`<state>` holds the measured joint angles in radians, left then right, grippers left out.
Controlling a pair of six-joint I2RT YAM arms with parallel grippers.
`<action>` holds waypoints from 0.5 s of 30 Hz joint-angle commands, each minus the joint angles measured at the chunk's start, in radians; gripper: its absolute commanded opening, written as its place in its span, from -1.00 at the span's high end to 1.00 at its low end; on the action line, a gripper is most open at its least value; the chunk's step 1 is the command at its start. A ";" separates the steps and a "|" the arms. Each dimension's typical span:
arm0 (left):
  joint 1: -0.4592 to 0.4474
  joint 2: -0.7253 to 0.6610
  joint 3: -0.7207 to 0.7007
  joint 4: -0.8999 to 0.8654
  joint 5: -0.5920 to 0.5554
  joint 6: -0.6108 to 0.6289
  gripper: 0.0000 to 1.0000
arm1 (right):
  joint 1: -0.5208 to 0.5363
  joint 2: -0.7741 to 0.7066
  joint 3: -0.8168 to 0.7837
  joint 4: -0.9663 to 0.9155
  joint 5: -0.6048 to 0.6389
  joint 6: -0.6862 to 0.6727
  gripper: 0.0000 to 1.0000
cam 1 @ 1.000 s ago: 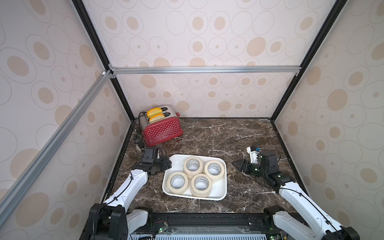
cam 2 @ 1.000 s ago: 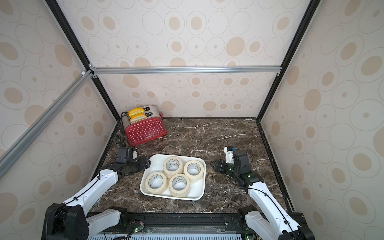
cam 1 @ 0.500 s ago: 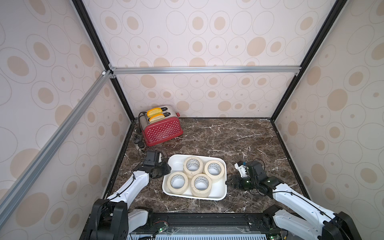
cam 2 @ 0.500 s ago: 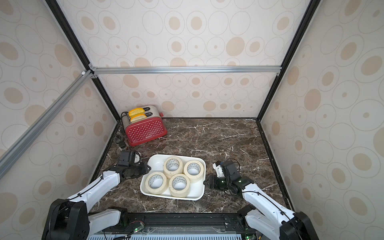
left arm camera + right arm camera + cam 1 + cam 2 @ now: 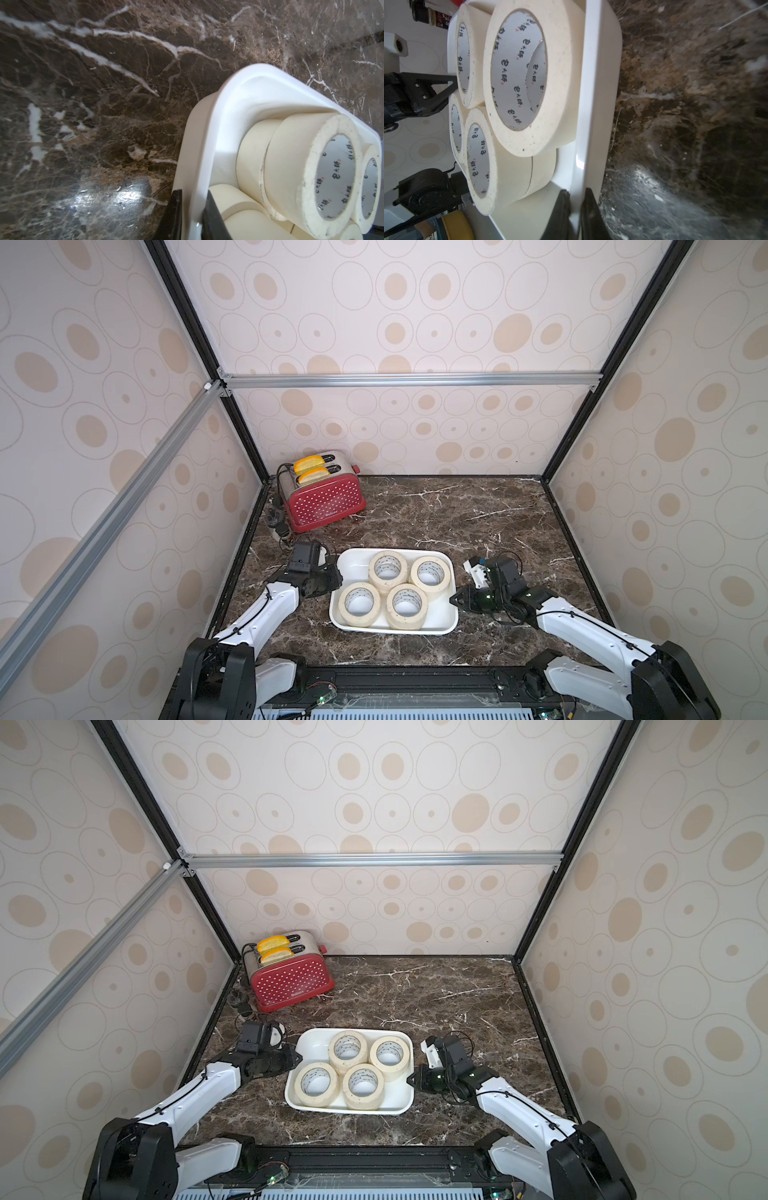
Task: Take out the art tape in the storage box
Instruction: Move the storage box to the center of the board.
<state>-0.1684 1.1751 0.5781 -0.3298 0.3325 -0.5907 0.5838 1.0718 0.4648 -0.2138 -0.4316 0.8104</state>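
The white storage box (image 5: 352, 569) lies on the marble near the front, in both top views (image 5: 315, 1046). Several cream rolls of art tape (image 5: 389, 568) fill it, stacked two high in the wrist views (image 5: 291, 166) (image 5: 560, 62). My left gripper (image 5: 337, 578) (image 5: 296, 1056) is at the box's left side. In the left wrist view it (image 5: 193, 193) is shut on the rim (image 5: 207, 124), one finger outside and one inside. My right gripper (image 5: 454, 600) (image 5: 410, 1079) is at the right side. It (image 5: 576, 191) is shut on that rim (image 5: 593, 83) the same way.
A red white-dotted toaster (image 5: 326, 502) with yellow slices stands at the back left, with its cable and plug (image 5: 276, 522) beside the left wall. Patterned walls close in the marble table (image 5: 457, 514) on three sides. A dark bottle (image 5: 431, 14) shows in the right wrist view.
Both grippers were open beside the box a second ago. They have moved in onto its left and right rims and shut on them. The right arm came forward and left.
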 commanded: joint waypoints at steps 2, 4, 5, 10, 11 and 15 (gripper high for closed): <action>-0.023 0.025 0.033 0.052 0.004 -0.084 0.73 | 0.004 -0.017 0.022 0.000 0.095 -0.034 0.80; -0.038 0.053 0.059 0.068 -0.002 -0.093 0.75 | 0.001 -0.011 0.054 -0.018 0.130 -0.069 0.81; -0.049 0.065 0.071 0.074 -0.013 -0.096 0.76 | -0.005 -0.007 0.072 -0.032 0.145 -0.088 0.83; -0.107 0.135 0.140 0.130 -0.067 -0.125 0.76 | -0.079 0.044 0.154 -0.051 0.146 -0.164 0.88; -0.109 0.151 0.147 0.154 -0.069 -0.136 0.75 | -0.096 0.057 0.164 -0.043 0.136 -0.172 0.88; -0.113 0.233 0.202 0.205 -0.111 -0.147 0.74 | -0.175 0.139 0.217 -0.020 0.111 -0.203 0.88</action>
<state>-0.2840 1.3712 0.6987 -0.2161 0.2760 -0.6399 0.4446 1.1904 0.6064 -0.3096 -0.2962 0.6647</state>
